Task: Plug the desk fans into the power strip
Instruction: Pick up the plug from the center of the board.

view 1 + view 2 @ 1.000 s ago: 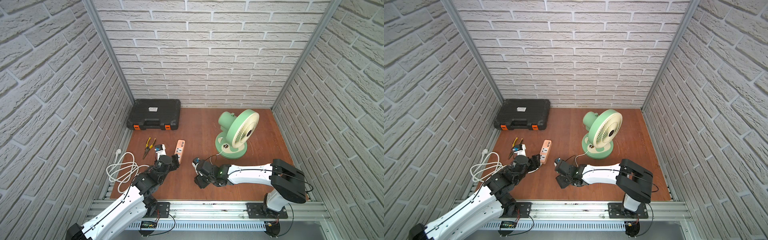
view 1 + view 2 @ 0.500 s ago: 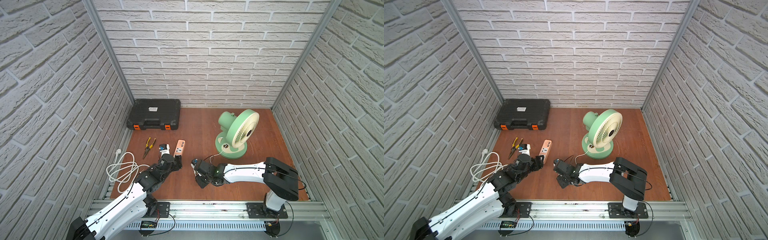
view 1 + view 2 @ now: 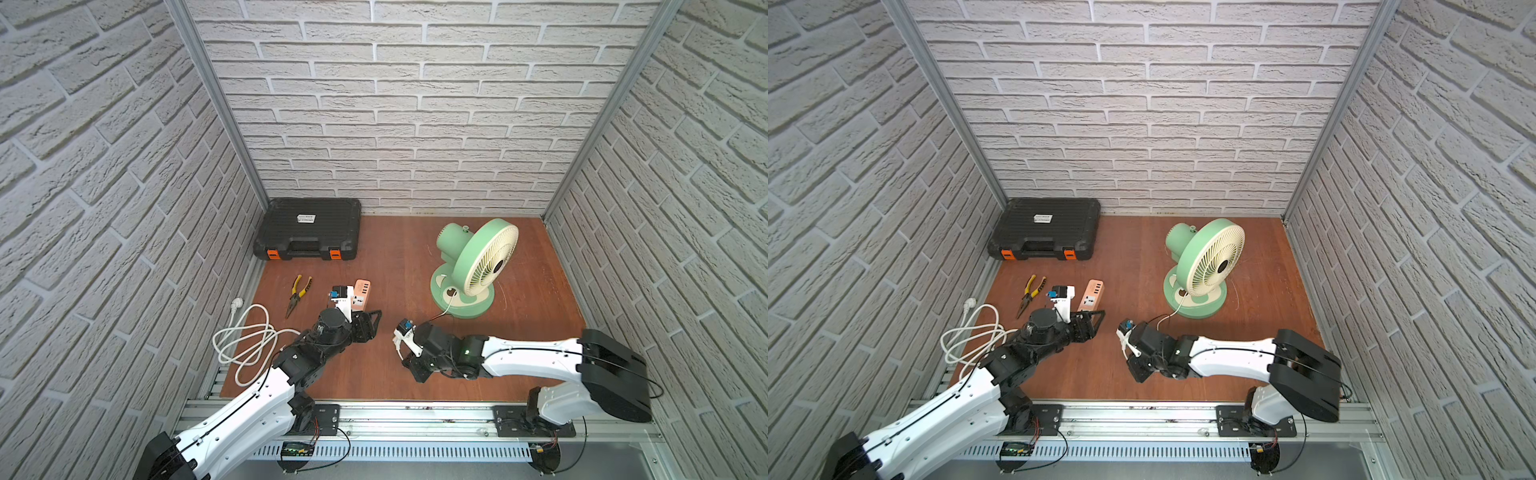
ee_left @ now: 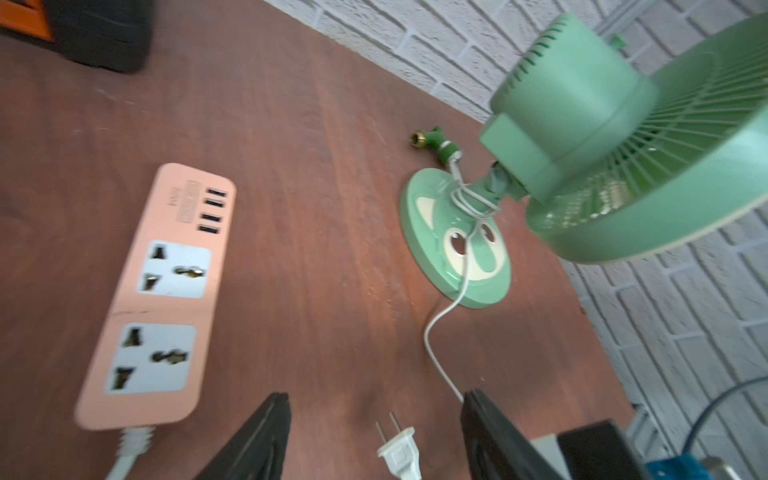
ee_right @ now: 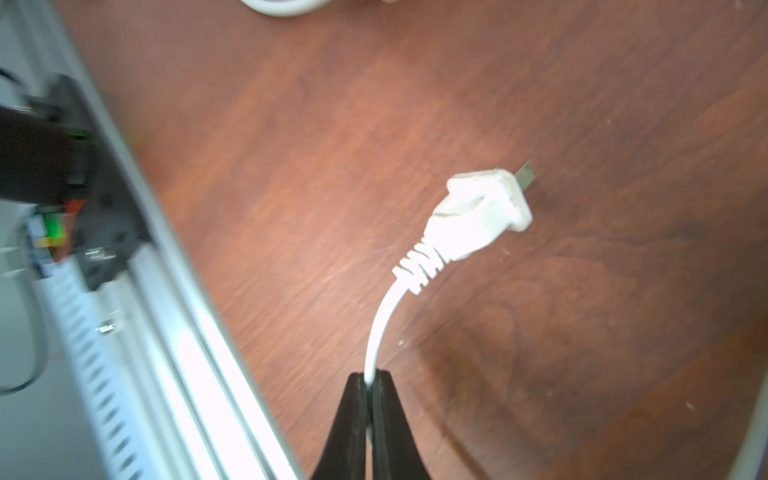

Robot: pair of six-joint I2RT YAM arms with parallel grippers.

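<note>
One plug [image 5: 478, 212] | just beyond right claw [image 5: 370, 379] | cord [image 5: 380, 324] pinched between jaws

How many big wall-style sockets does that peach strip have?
2: one socket beside the USB ports, another socket nearest the power strip's cable. Both empty.

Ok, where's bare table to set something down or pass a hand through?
Free: back, between toolcase and fan; beside the fan toward the right wall; front, between left arm and right arm. Crowded: the left, with pliers, strip, cable and left gripper close together.
</note>
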